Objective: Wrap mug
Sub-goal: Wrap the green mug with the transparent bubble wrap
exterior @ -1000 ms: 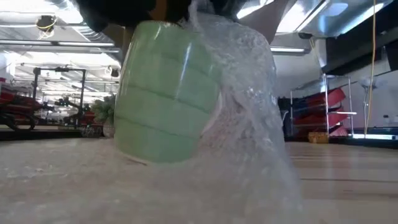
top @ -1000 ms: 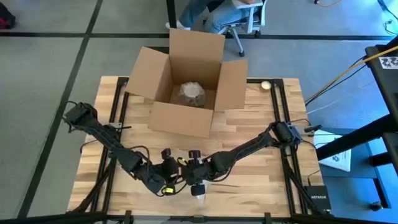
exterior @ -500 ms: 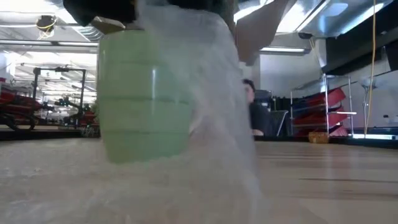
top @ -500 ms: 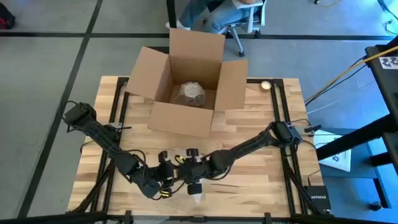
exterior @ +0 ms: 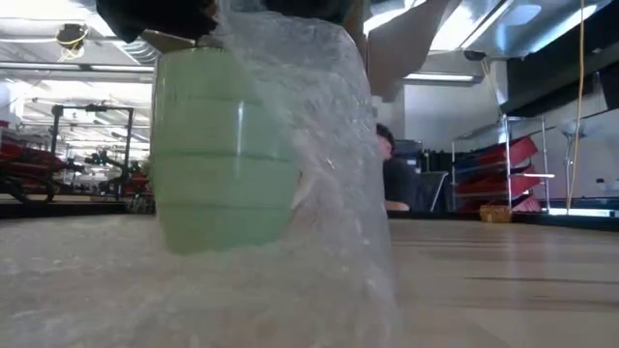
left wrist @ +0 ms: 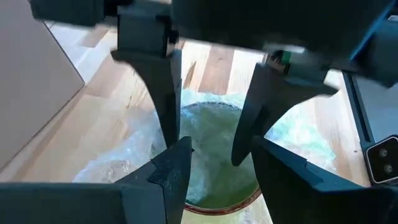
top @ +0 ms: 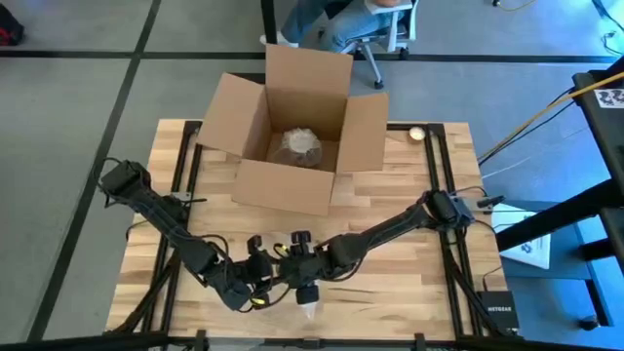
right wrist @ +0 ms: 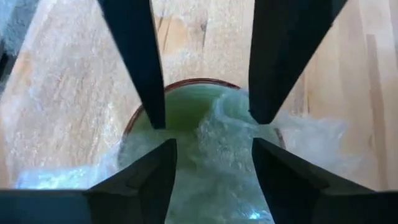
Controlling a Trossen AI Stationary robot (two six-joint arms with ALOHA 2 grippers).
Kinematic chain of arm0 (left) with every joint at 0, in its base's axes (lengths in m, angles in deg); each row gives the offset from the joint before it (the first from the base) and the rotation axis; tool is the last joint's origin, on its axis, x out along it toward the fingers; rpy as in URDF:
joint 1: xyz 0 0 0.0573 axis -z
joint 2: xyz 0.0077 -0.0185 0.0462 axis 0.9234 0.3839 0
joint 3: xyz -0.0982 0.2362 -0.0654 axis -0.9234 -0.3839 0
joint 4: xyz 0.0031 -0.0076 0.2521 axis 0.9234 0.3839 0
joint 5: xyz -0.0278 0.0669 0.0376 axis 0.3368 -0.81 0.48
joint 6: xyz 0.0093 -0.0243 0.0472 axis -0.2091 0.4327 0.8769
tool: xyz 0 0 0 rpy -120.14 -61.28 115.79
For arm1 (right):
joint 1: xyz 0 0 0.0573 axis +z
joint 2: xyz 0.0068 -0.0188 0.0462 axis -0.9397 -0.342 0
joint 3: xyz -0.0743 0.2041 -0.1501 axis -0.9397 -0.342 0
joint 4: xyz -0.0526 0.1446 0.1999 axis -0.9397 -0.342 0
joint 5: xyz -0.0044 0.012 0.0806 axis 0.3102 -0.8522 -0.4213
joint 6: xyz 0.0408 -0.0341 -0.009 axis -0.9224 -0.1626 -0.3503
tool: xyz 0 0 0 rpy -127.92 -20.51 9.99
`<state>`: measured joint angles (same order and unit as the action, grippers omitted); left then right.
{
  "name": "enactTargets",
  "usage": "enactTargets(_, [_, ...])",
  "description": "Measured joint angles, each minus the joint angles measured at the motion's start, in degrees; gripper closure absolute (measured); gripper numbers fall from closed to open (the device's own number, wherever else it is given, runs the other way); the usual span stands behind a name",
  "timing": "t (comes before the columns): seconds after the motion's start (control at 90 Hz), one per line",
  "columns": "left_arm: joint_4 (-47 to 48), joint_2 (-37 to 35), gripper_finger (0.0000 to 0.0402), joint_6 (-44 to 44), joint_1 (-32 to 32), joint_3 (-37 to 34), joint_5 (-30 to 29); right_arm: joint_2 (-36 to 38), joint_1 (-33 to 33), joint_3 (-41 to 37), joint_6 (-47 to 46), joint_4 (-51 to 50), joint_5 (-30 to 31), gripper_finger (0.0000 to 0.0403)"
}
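Mug half-sheathed in bubble wrap, both claws seemingly over it

open cardboard box, wooden table, office chair

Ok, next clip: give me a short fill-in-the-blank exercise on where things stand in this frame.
1. The small round green mug stands upright on the wooden ____.
2. The clear crinkly bubble-wrap sheet covers the side of the mug and spreads under it, while the mug's ____ side is bare in the low view.
3. The brown cardboard box at the far side stands with its flaps ____.
4. The left gripper and right gripper meet over the ____.

Missing words: table; left; open; mug
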<state>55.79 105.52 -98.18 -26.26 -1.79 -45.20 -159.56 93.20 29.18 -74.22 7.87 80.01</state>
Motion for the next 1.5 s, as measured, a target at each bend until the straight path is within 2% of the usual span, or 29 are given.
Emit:
enactTargets(0.233, [0.1,0.0,0.0249,0.5,-0.4,0.0,0.0,0.0,0.0,6.5,0.1,-7.1,-0.3,0.021])
enactTargets(0.378, [0.3,0.0,0.0249,-0.2,-0.6,0.0,0.0,0.0,0.1,10.8,-0.6,-15.6,-0.4,0.021])
enactTargets(0.589, [0.1,1.7,0.0249,-0.3,-0.9,0.0,0.9,0.2,1.3,8.8,-4.6,-28.4,-1.4,0.0224])
enactTargets(0.689, [0.0,2.2,0.0249,-0.3,-0.9,0.0,1.1,1.3,2.5,5.4,-5.6,-27.5,-0.3,0.0243])
enactTargets(0.978, [-0.4,2.7,0.0249,-0.1,-1.6,0.0,1.8,1.4,1.0,3.6,-0.5,-8.0,-0.6,0.0309])
enactTargets(1.256, [-0.5,2.7,0.0249,-0.1,-1.5,0.0,3.1,-3.9,-1.6,3.5,-0.9,-5.8,-2.5,0.0394])
enactTargets(1.5, [0.3,2.7,0.0249,0.0,-1.5,0.0,3.3,-5.5,-1.4,3.5,-1.1,-4.9,-6.0,0.0389])
